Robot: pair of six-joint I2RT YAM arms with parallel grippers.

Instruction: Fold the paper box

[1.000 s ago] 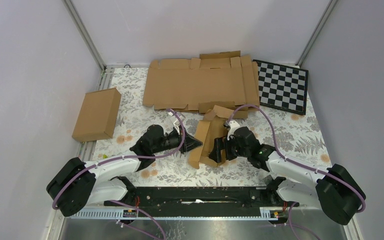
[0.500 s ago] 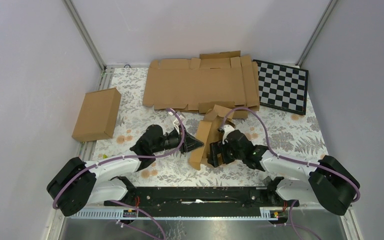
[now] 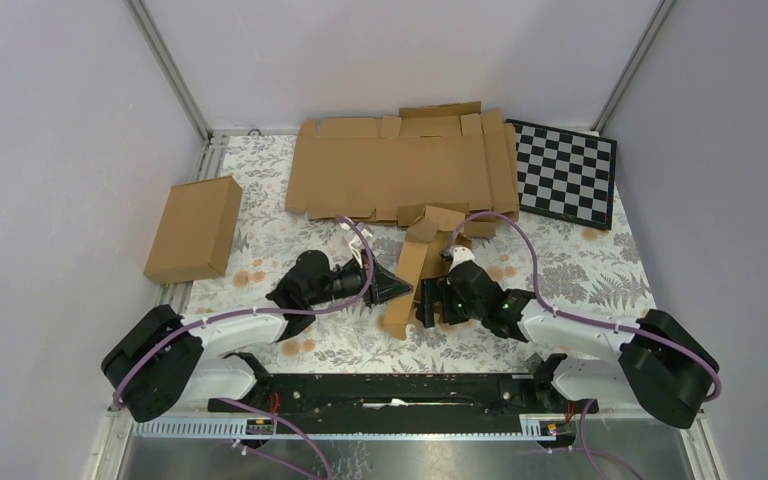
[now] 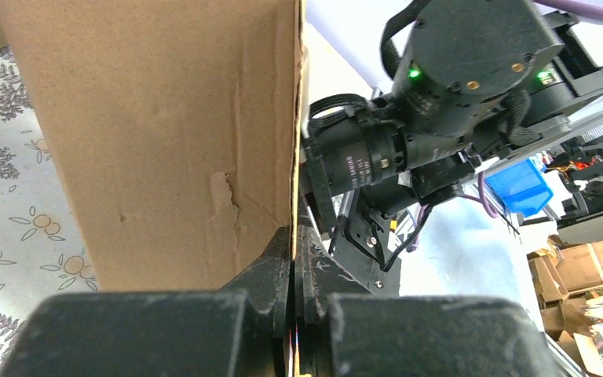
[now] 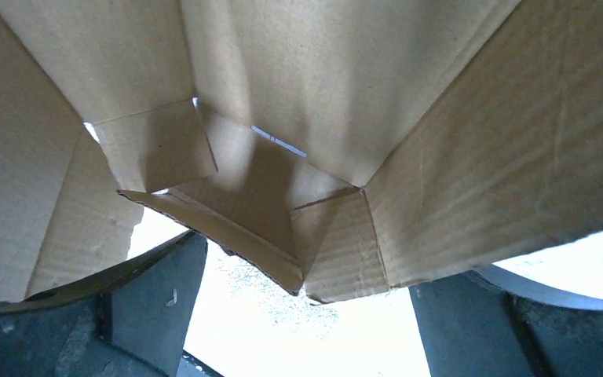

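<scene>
Paper box standing half-folded, left fingers pinching its wall edge, right fingers spread wide around its flaps

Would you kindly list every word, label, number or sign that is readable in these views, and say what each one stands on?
No text can be read for certain.
Black joint of the right arm, seen from the left wrist: white printed markings, too small and blurred to read.
Paper box: plain brown, no print.
Chessboard: checks only, no letters or numbers visible.
</scene>
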